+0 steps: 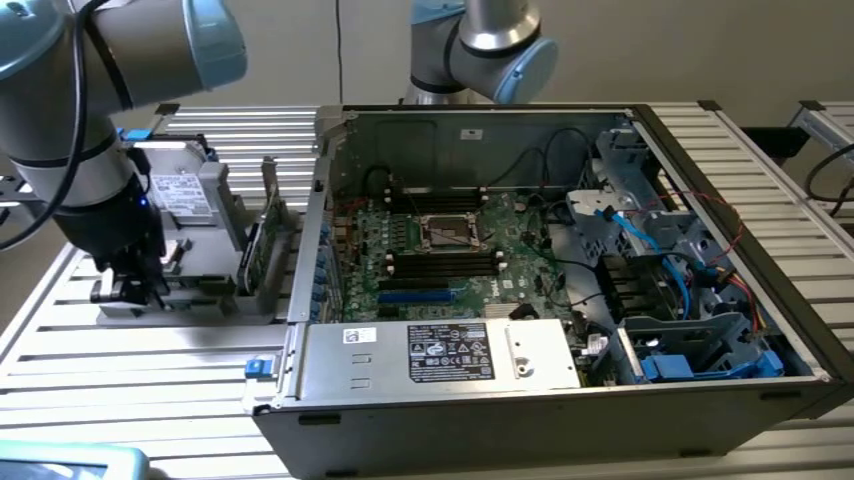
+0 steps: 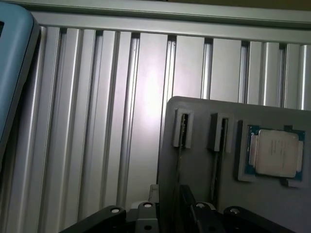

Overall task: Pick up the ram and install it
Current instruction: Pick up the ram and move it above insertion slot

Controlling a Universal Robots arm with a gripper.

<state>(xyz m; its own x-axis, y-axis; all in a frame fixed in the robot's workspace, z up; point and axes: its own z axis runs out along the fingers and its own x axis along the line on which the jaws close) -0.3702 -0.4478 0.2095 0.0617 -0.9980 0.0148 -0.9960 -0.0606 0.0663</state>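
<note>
Gripper (image 1: pixel 130 288) being held low over grey holder (image 2: pixel 199 109); jaws part open. Ram (image 2: pixel 180 155) being cradled edge-up in holder slot. Risk: stick being pinched off-centre, tilted, jammed against slot wall.

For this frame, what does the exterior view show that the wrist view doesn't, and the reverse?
Exterior view: the open computer case with its motherboard, and the gripper low over the grey holder. Wrist view: a square silver processor chip seated in that holder, beside two narrow slots holding thin boards seen edge-on, possibly the ram. Shared: the holder and the ribbed metal table.
</note>
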